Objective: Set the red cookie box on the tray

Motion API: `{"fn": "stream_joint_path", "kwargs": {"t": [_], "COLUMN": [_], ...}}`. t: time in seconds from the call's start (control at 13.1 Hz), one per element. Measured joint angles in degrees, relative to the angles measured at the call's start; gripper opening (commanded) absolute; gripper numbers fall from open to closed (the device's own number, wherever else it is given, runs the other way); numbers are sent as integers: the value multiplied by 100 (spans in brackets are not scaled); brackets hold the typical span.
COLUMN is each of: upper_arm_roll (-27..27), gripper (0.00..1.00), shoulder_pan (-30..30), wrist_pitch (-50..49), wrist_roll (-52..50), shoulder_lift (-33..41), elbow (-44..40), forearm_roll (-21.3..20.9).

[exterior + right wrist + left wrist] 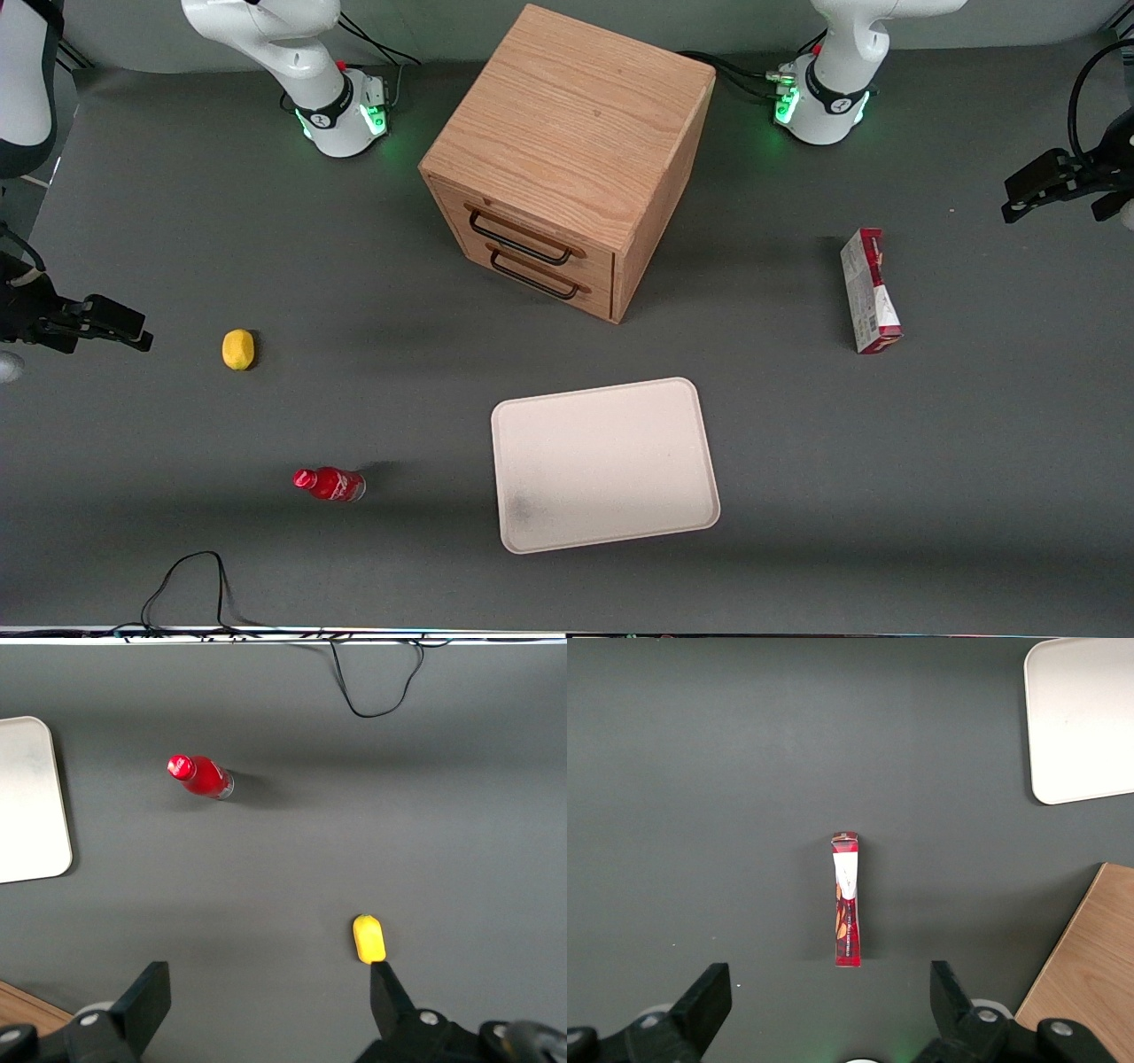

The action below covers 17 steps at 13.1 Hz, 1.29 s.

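Our hand [824,1005] hung released, fingers [709,992] spread wide, above the worktop [974,461]. The box [870,291] stood on its slim edge beneath it, well apart from the tray [700,496], which lay nearer the front camera.

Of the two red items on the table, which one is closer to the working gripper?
The red cookie box, a slim carton toward the working arm's end, below the open gripper. The small red bottle lies toward the parked arm's end, past the tray.
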<state>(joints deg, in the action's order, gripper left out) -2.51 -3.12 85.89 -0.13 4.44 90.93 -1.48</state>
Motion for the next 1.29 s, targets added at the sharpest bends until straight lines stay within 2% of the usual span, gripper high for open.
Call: {"fn": "stream_joint_path", "kwargs": {"t": [0.3, 0.91, 1.29], "upper_arm_roll": [6, 38, 51], "gripper": [100, 100, 100], "shoulder_pan": [1, -1, -5], "wrist_pitch": [-73, 105, 673], "wrist_roll": [0, 0, 0], "shoulder_lift": [91, 1386, 1434], "elbow": [123, 1508, 2085], "forearm_roll": [5, 9, 9]}}
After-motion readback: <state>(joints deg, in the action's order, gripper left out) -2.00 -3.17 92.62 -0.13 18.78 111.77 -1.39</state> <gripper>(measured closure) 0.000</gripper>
